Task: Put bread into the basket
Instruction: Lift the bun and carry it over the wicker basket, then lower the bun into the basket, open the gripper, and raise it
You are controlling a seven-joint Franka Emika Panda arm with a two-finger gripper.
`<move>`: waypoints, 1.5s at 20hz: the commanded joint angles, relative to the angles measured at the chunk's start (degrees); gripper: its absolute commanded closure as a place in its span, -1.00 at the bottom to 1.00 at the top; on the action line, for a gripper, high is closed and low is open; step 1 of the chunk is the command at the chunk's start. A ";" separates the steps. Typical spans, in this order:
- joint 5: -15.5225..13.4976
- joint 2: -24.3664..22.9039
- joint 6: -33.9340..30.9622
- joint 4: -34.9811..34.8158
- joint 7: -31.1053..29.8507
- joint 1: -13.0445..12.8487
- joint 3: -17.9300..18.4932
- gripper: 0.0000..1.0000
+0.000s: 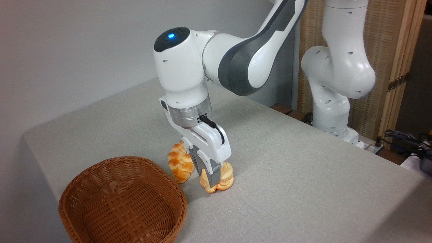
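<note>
A: What sits furthest left?

B: The basket (pixel 123 199), at the near left corner of the table (pixel 303 189). Its left side lies close to the table's left edge, and its near rim runs out of the bottom of the picture. Nothing lies inside it.

A: And next to it?

B: Just right of the basket's far rim lies a braided loaf (pixel 180 163), close to the rim, though whether the two touch I cannot tell. The bread (pixel 226 178) sits just right of the loaf, on the table, a little way from the basket.

A: What is the hand doing?

B: The hand (pixel 212 180) is down over the bread, pointing straight at the table. One dark finger (pixel 214 176) lies against the bun's near side; the other is hidden behind. It looks closed narrow around the bun, which appears to rest on the cloth.

A: Room to move?

B: To the right the table is bare, broad cloth, right out to its far edge. At the far right the arm's base (pixel 337 111) stands by a wooden screen (pixel 388 67), with cables (pixel 405 138) beside it.
</note>
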 commanded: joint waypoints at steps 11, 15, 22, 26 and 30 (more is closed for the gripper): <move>-6.18 0.32 16.60 8.89 1.51 -1.22 -1.30 0.14; -6.27 2.96 21.99 8.89 0.89 -1.39 -1.30 -1.00; -6.27 3.84 22.08 8.71 0.89 -2.01 -1.38 -1.00; -6.27 3.84 21.90 8.54 0.54 -2.71 -1.38 -1.00; -6.27 3.58 21.72 8.54 0.54 -3.06 -1.38 -1.00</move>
